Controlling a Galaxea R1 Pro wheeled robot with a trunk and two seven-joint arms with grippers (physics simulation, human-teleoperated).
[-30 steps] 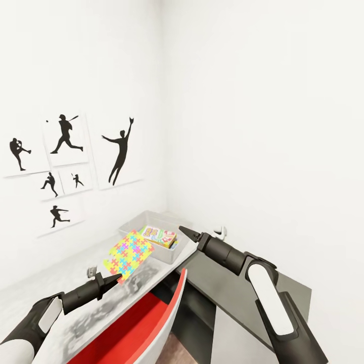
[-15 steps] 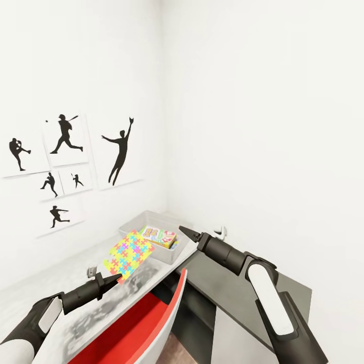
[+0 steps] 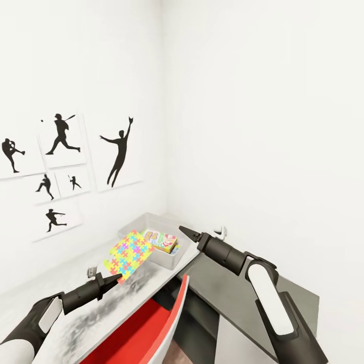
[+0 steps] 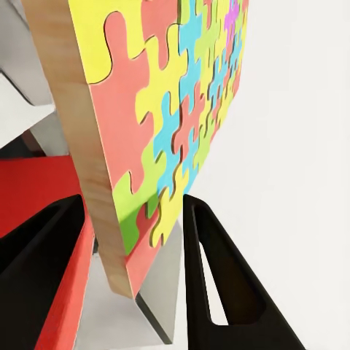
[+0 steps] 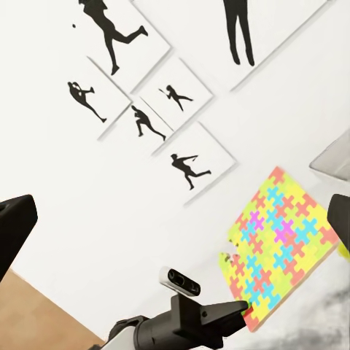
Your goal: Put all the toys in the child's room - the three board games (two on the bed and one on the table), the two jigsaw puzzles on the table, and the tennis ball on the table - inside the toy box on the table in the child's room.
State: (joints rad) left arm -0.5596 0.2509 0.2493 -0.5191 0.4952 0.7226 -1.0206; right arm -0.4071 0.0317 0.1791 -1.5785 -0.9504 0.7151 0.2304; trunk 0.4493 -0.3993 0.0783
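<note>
My left gripper (image 3: 115, 279) is shut on the lower corner of a jigsaw puzzle (image 3: 129, 253), a thin mosaic square held tilted above the table (image 3: 60, 298). In the left wrist view the puzzle (image 4: 160, 124) sits clamped between both fingers (image 4: 219, 277). Its far edge reaches the light grey toy box (image 3: 168, 259) in the room's corner, where a colourful board game (image 3: 162, 241) lies inside. My right gripper (image 3: 183, 230) hovers beside the box's near right corner. In the right wrist view its jaws stand wide apart and empty (image 5: 175, 219), facing the puzzle (image 5: 281, 244).
A red chair (image 3: 146, 323) stands against the table's front edge between my arms. A lower dark grey unit (image 3: 242, 288) lies to the right. Black sports silhouettes (image 3: 60, 151) hang on the left wall. The small grey item (image 3: 91, 272) above the table is my left wrist camera.
The head view has shifted a little, so the wall pictures sit further left. Both arms and the held puzzle keep their places.
</note>
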